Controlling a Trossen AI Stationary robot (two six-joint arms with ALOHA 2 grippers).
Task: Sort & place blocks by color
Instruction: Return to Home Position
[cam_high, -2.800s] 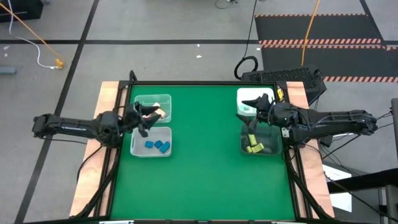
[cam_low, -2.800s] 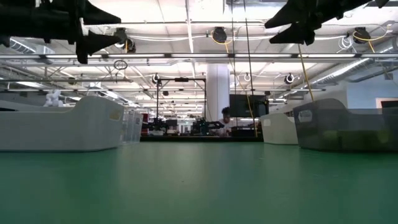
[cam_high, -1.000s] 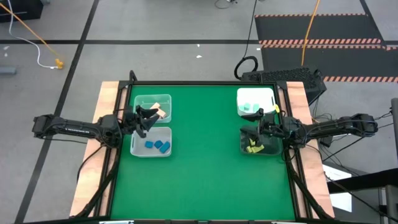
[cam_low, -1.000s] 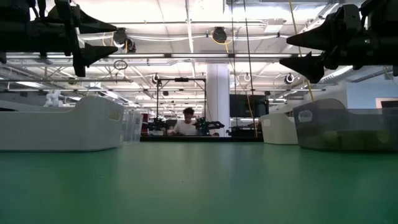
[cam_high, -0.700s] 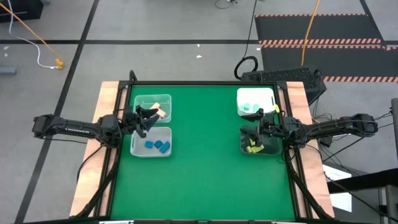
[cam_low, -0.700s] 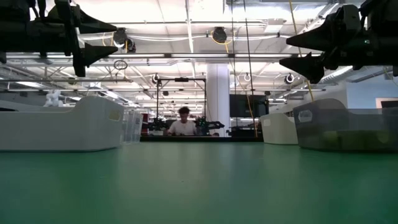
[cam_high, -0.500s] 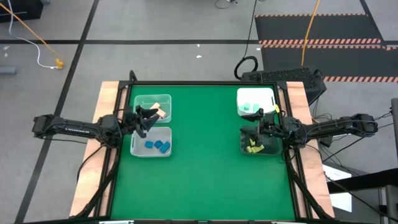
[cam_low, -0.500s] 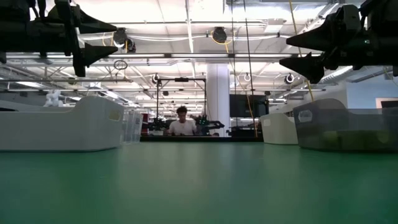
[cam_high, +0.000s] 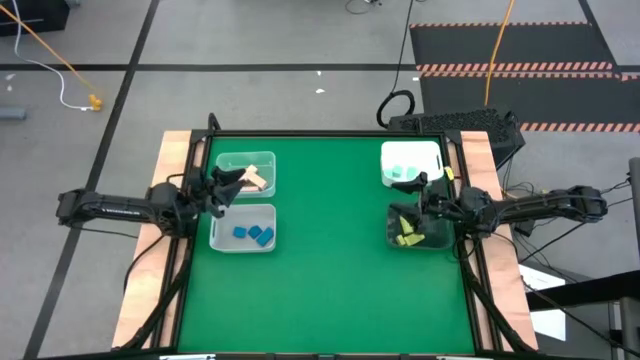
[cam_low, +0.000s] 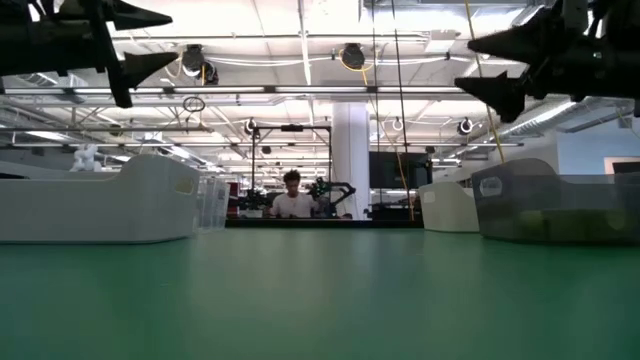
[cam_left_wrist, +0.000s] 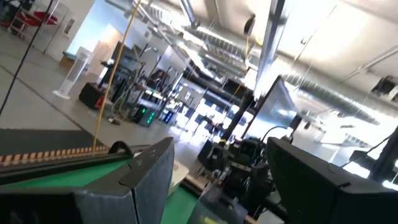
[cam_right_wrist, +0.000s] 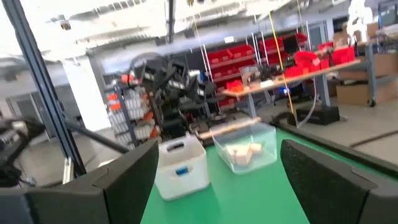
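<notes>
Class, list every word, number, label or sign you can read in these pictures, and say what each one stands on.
No text can be read in any view.
Pale label patch on the dark bin, low view: too blurred to read.
Faint patch on the pale bin, low view: too blurred to tell whether it holds text.
Room beyond the table, wrist views: no sign is legible.

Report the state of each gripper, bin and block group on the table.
left gripper: open, empty, raised beside the clear bin.
right gripper: open, empty, raised by the dark bin.
clear bin: holds tan blocks.
light gray bin: holds blue blocks.
white bin: holds mint green blocks.
dark bin: holds yellow blocks.
</notes>
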